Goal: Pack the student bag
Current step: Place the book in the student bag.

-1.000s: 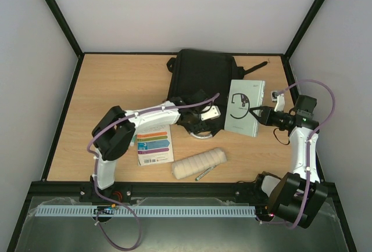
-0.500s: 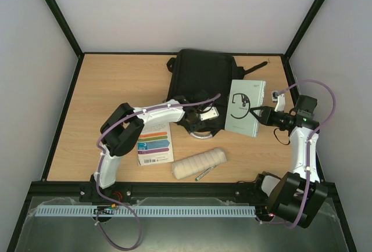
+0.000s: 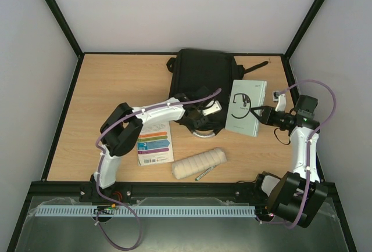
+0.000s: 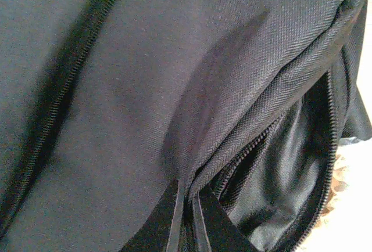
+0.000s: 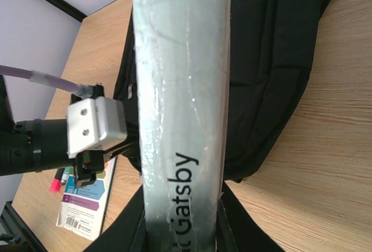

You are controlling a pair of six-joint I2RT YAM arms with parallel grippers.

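Left of the bag (image 3: 203, 81), by its near end: booklet (image 3: 154, 141), striped cover up, flat on the worktop (image 3: 110, 89), far edge tucked under the left arm.

At the bag's near edge: left claw (image 3: 200, 118), pinched tight on a fold of bag fabric beside the zip. In the wrist view, fingers (image 4: 172, 217) almost together with cloth between them. Just right of them, a pocket gaping, shiny lining showing.

Nearer than the bag, apart from it: cream roll (image 3: 199, 164) on its side, pen (image 3: 204, 173) just beside its near edge.

Bag itself: black, flat on the worktop, between the two claws.

Over the bag's right edge: grey book (image 3: 246, 107), front cover up, "Gatsby" readable along the spine in the wrist view. Resting on the bag or held just above it: cannot tell.

Right of the bag, at the book's near right side: right claw (image 3: 256, 114), clamped on the book, one dark finger against each cover.
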